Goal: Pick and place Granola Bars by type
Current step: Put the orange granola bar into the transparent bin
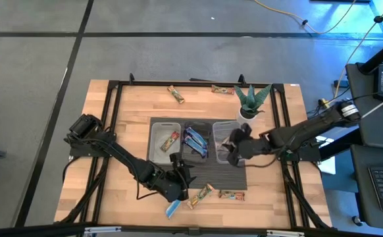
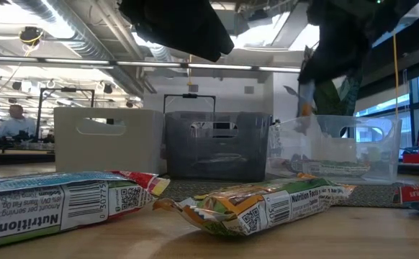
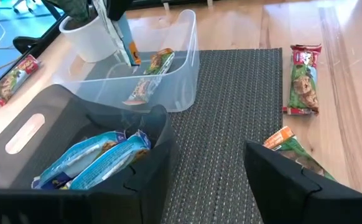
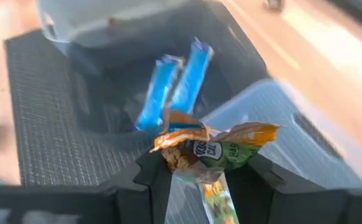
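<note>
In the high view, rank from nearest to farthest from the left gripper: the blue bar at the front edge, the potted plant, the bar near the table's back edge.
From the left gripper:
1. Blue bar, just in front of it at the table's front edge.
2. Potted plant, back right.
3. Back-edge bar, straight back; close to the plant's distance, hard to call.

Three bins point(image 1: 164, 141) in a row on the mat, two blue bars point(image 1: 195, 141) in the middle bin, one tan bar point(image 1: 170, 139) in the left bin, two bars point(image 1: 175, 94) along the table's far edge, three bars point(image 1: 201, 195) near its front edge, one potted plant point(image 1: 252, 100)
</note>
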`<action>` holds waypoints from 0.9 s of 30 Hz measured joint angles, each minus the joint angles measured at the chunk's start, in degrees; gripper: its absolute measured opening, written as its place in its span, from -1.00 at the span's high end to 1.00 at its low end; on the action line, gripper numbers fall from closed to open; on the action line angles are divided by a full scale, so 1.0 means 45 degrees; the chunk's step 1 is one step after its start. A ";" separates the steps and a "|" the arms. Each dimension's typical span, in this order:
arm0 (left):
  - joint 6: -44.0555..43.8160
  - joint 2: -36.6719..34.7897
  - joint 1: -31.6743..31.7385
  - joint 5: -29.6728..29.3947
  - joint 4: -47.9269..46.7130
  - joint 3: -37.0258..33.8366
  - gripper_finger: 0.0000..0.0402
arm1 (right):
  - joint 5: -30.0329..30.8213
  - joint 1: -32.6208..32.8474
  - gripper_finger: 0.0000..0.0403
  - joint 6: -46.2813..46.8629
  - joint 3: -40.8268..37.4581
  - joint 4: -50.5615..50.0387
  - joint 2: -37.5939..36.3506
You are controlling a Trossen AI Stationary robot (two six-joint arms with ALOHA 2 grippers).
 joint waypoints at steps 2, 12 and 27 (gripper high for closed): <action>0.0000 0.0000 0.0000 0.0000 0.0003 0.0000 0.04 | -0.0479 -0.0268 0.31 0.0515 0.0000 -0.0393 -0.0023; -0.0005 0.0000 0.0000 0.0005 -0.0017 0.0000 0.05 | -0.2329 -0.1470 0.31 0.2296 0.0000 -0.1816 0.0883; -0.0005 0.0005 0.0000 0.0005 -0.0060 0.0000 0.04 | -0.2358 -0.1596 0.31 0.2043 0.0000 -0.1725 0.1788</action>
